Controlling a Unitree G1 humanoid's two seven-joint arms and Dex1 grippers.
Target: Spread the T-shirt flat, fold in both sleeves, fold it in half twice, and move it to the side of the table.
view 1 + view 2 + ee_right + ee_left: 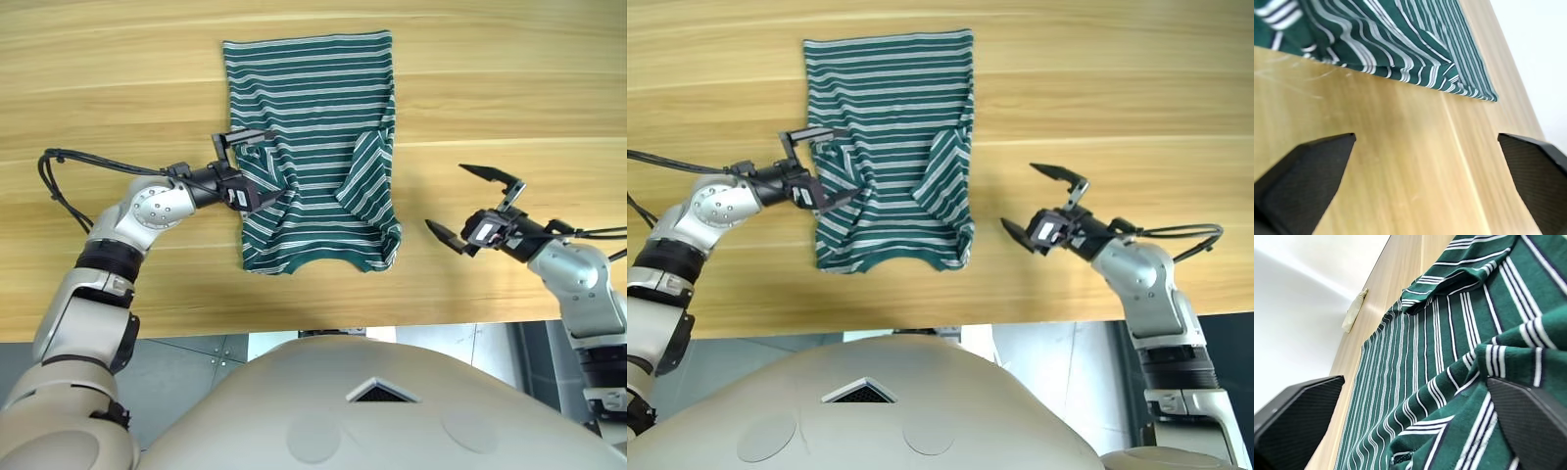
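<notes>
Right gripper [446,196] hovers with fingers spread over the table [509,88], near the striped T-shirt [309,98]. Left gripper [257,168], likewise spread, sits at the shirt's left edge.

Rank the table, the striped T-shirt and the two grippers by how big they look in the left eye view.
1. The wooden table.
2. The striped T-shirt.
3. The left gripper and right gripper: both open and nearly alike in size, so I won't rank them.
</notes>
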